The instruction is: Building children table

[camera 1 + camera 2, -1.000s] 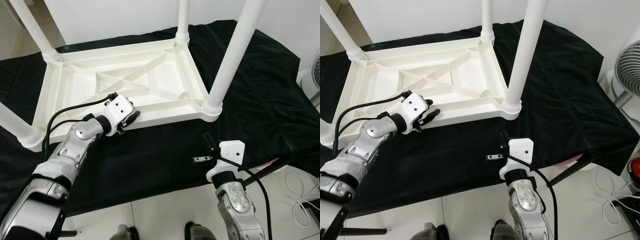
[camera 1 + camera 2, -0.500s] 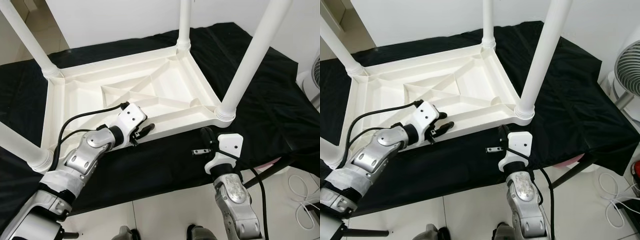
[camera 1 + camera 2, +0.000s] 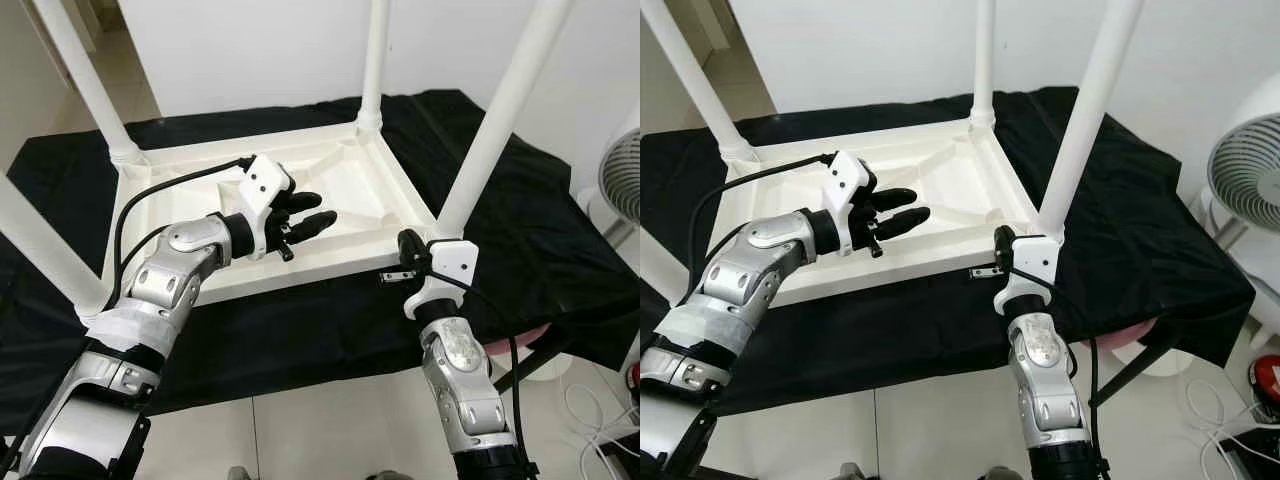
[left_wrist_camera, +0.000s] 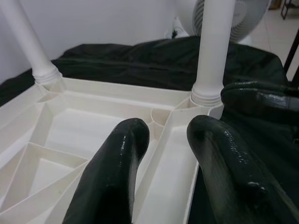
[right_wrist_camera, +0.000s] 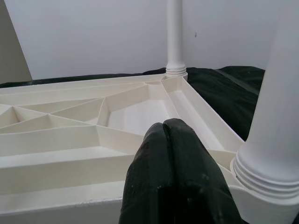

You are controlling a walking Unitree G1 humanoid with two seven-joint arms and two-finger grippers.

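Since a second ago the camera has tilted up, so the whole picture has shifted. Apart from that, the left pincer [image 3: 308, 214] has risen from the table's near rim and now hangs over the ribbed underside, and the right pincer [image 3: 1002, 243] has gone from the black cloth [image 3: 520, 240] up to the near right corner of the table.

The white table lies upside down on the cloth-covered worktop, its four legs [image 3: 500, 110] pointing up.

The left pincer's two black fingers [image 4: 117, 172] stand apart with a clear gap, holding nothing; in the left wrist view they point along the near rim toward the near right leg socket [image 4: 205, 95]. Whether they touch the plastic below cannot be told.

The right pincer's fingers [image 5: 170, 163] are pressed together, nothing between them. They sit just beside the near right leg, at the corner rim; contact with the rim cannot be told. A small metal piece [image 3: 390, 276] juts sideways from that wrist.

A fan [image 3: 1250, 190] stands on the floor at the right.
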